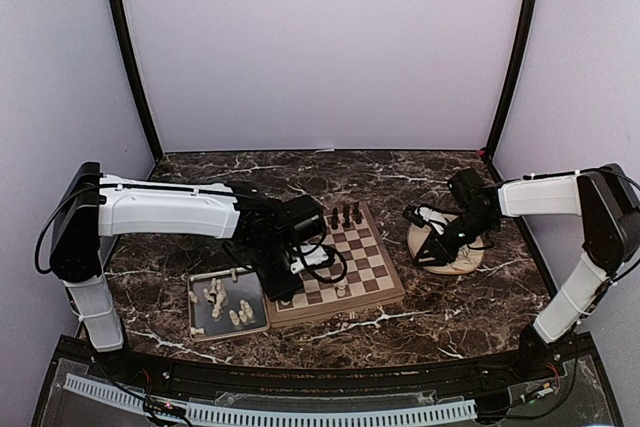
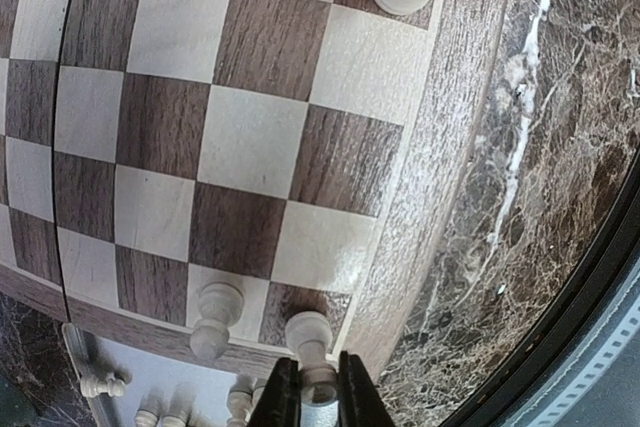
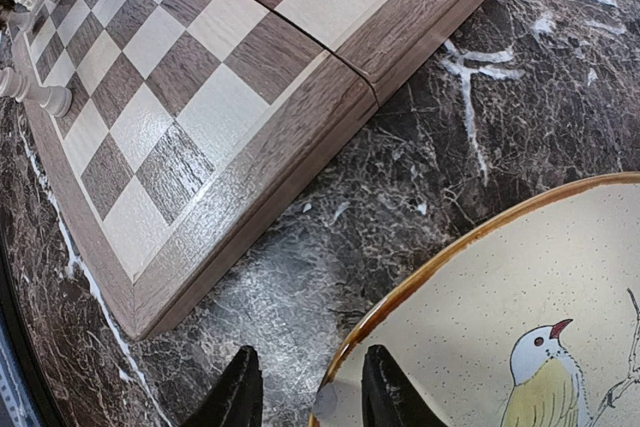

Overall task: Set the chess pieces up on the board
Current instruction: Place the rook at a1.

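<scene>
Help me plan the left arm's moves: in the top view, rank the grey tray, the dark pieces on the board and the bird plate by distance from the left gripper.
From the left gripper, at the near left corner of the board:
1. grey tray, right beside it on the left.
2. dark pieces, along the board's far edge.
3. bird plate, well off to the right.

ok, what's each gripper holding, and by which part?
Left gripper: a white chess piece, pinched near its top, base toward the board. Right gripper: nothing, open over the rim of the plate.
</scene>
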{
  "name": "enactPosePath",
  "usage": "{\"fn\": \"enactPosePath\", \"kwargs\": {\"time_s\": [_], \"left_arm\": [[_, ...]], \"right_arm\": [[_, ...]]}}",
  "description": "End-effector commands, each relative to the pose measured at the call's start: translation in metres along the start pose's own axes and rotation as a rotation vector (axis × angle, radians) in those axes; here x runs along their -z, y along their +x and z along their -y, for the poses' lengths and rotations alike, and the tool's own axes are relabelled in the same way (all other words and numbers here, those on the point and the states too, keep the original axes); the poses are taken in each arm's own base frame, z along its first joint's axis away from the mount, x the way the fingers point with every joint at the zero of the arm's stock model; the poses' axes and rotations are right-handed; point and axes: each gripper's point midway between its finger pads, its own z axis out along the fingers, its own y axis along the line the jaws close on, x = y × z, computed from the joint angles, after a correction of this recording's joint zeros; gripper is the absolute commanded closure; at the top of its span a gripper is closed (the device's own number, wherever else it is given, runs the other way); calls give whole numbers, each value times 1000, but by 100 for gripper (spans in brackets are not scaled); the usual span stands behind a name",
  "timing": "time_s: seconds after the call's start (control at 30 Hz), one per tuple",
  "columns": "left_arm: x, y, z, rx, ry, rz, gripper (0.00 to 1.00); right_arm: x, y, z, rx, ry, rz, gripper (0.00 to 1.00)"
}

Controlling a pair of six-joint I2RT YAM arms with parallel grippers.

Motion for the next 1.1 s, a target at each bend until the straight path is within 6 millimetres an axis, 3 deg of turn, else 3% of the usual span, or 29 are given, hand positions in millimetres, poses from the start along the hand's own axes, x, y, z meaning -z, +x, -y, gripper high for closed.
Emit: {"fn": "enactPosePath", "kwargs": {"time_s": [0.0, 0.43, 0.7, 0.8, 0.93, 1.07], "left_arm": [[-6, 7, 2, -17, 6, -24, 100], [-2, 12, -1, -6, -12, -29, 79], [43, 1, -9, 58, -51, 118, 70], [50, 21, -21, 138, -73, 127, 70], [41, 66, -40, 301, -72, 34, 70], [40, 98, -38, 393, -29, -25, 67]], "right_arm": [[1, -4, 3, 15, 6, 3, 65], [1, -4, 3, 13, 1, 4, 65], [2, -4, 5, 16, 18, -2, 65], [4, -3, 8, 20, 38, -7, 65], [3, -3, 8, 22, 39, -9, 65], [3, -3, 8, 25, 37, -7, 65]]}}
